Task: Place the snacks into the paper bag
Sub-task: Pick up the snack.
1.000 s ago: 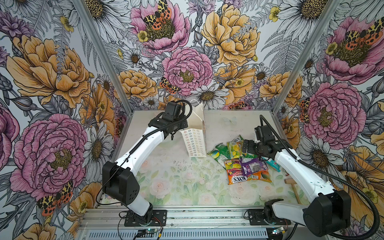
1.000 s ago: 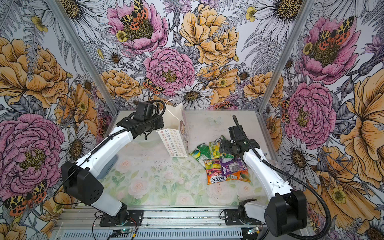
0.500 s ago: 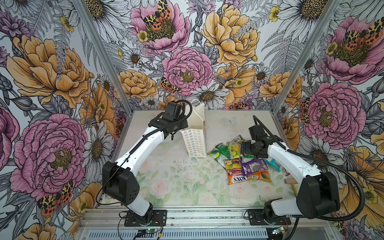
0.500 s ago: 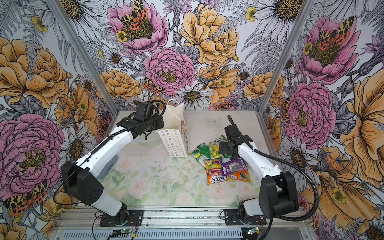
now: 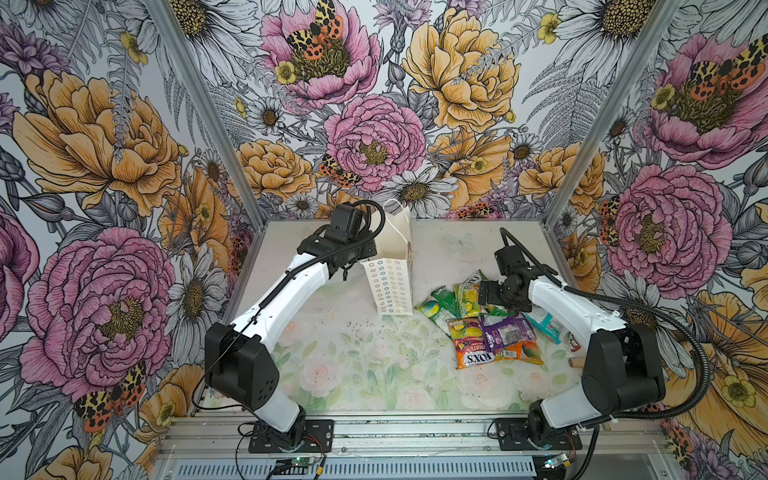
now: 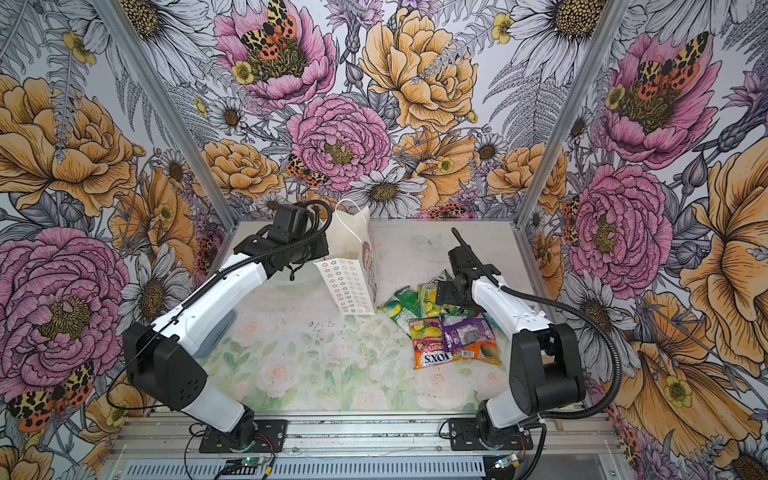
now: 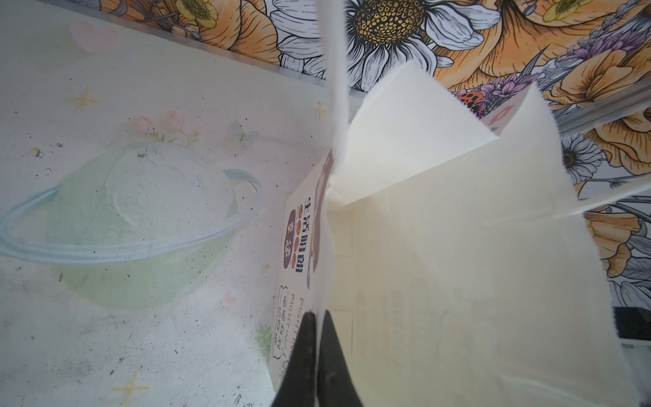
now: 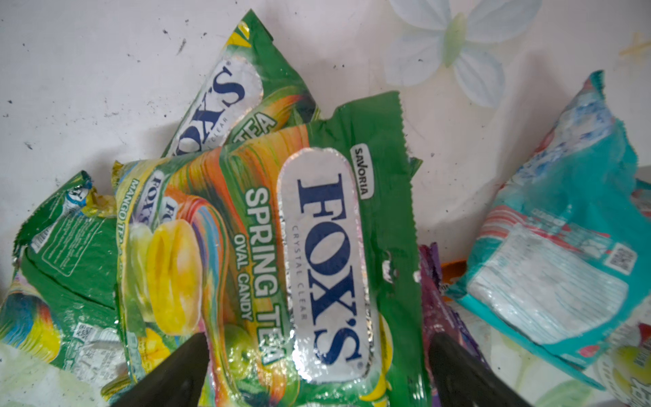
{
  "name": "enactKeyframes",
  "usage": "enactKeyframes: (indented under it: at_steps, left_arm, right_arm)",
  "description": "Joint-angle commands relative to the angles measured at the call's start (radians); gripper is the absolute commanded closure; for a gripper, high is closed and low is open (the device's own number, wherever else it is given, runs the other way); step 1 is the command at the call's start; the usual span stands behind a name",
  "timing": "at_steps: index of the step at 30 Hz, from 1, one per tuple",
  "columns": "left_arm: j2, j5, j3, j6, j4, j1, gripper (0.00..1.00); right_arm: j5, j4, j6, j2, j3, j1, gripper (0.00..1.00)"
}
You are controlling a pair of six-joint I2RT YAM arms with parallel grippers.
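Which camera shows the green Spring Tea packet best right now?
The right wrist view: the Spring Tea packet fills the frame, label readable, framed by the open right end effector. Both top views show it small and partly hidden. The left wrist view misses it.

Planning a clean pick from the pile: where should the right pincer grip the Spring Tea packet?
Probably from above, across its width: the Spring Tea packet lies face-up atop the snacks, and the open right pincer spans both long edges.
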Motion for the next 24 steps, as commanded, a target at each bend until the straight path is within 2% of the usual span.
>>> enactKeyframes:
  at_steps: [1,7,14,24]
  left_arm:
    - [-0.028,0.021,-0.017,-0.003,0.008,-0.005,1.00]
    - [-0.026,0.020,-0.019,-0.001,0.008,-0.007,1.00]
    - [-0.030,0.020,-0.017,-0.003,0.008,-0.014,1.00]
    - [-0.031,0.018,-0.026,-0.003,0.008,-0.016,1.00]
  right_arm:
    - [-0.018,0.026,-0.037,0.006,0.024,-0.021,0.00]
    - [-0.051,0.031,-0.056,0.022,0.019,-0.051,0.00]
    - [-0.173,0.086,-0.074,0.043,0.000,-0.052,0.00]
    - [-0.245,0.151,-0.074,0.044,-0.035,-0.052,0.09]
